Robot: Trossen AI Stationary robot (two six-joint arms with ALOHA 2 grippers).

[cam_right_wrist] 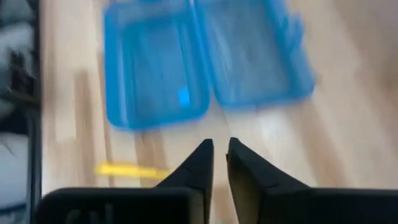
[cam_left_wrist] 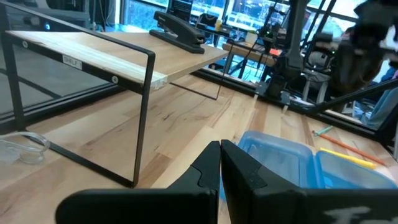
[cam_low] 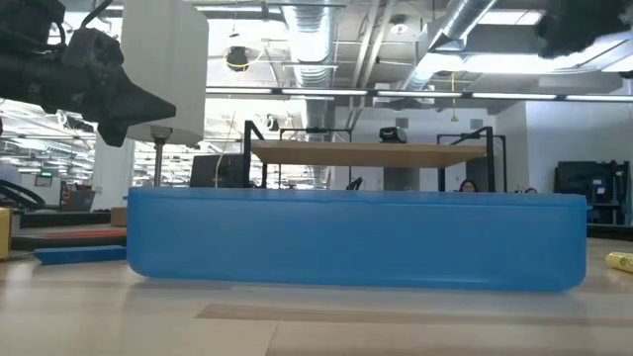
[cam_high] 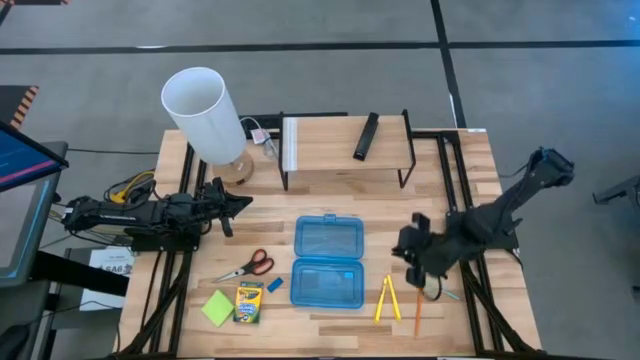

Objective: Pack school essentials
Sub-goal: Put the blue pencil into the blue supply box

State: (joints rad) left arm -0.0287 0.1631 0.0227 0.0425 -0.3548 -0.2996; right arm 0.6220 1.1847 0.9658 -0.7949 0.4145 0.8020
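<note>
Right gripper [cam_right_wrist: 220,154] is seen above the bare wood just beside the open blue case [cam_high: 327,262], its fingers parted by only a narrow gap with nothing between them. Below it, two yellow sticks [cam_high: 387,298] and an orange pencil [cam_high: 417,310] are laid on the table, with a pale pen [cam_high: 452,294] near them. Across the case, red-handled scissors [cam_high: 249,265], a small blue eraser [cam_high: 275,285], a crayon box [cam_high: 249,302] and a green sticky-note pad [cam_high: 218,308] are spread out. Left gripper [cam_left_wrist: 220,163] is held closed and empty by the lamp [cam_high: 208,117], well apart from these items.
</note>
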